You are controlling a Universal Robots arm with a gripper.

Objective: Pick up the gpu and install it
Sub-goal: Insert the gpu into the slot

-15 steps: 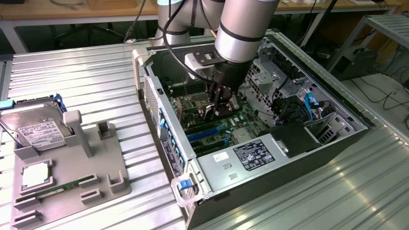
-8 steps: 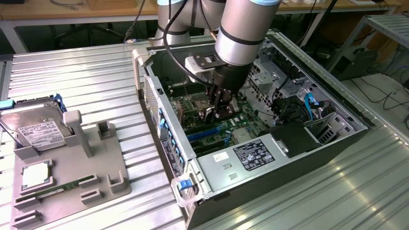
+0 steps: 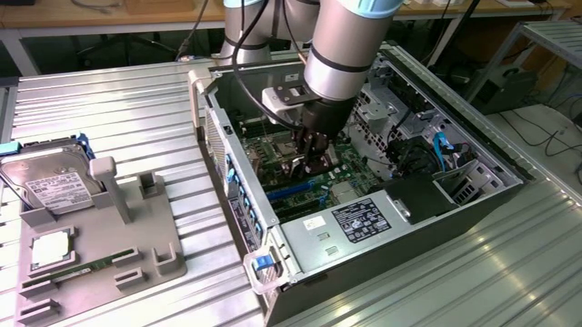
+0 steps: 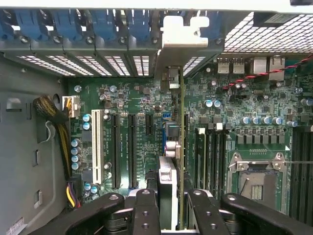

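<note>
Claw (image 4: 173, 208) clenching gpu (image 4: 168, 178) edge-on; you're seeing its long axis running parallel to motherboard slots (image 4: 133, 147), bracket rearward.

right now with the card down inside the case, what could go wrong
1. The gpu, clamped edge-on in the gripper, stands over the motherboard; if off its slot's line, pushing could jam it.
2. Its silver bracket sits close to the case's rear wall and could catch there.
</note>
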